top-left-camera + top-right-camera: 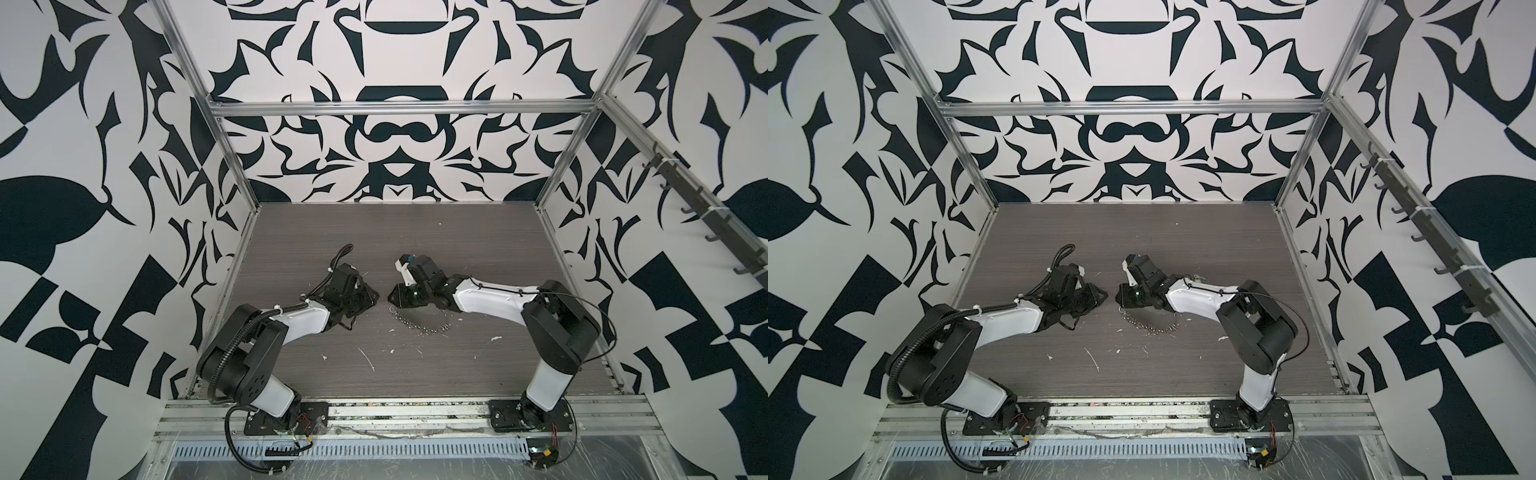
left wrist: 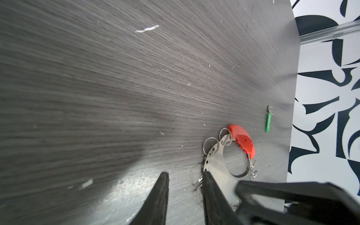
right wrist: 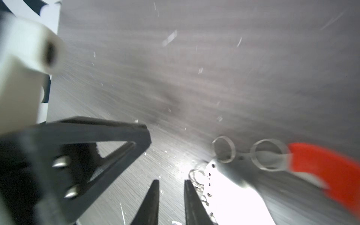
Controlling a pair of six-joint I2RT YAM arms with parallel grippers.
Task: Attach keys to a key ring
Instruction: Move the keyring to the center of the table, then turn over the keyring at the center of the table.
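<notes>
Key ring point(image 1: 419, 325) lies flat on the bench point(image 1: 415, 237), at 5 o'clock of the right pincer point(image 3: 171, 182). That pincer shows a narrow gap and holds nothing. Left pincer point(image 2: 185, 173) is at its 9 o'clock, likewise narrow and empty. Green key tag point(image 2: 268, 121) lies farther off, at 2 o'clock of the ring, apart.

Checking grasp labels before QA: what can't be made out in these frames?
Key ring: red segment hidden under right arm, both top views.
Green tag: too small or hidden in top views.
Right wrist view: motion-blurred, glare over ring.
Left end effector: finger covers ring contact.
</notes>
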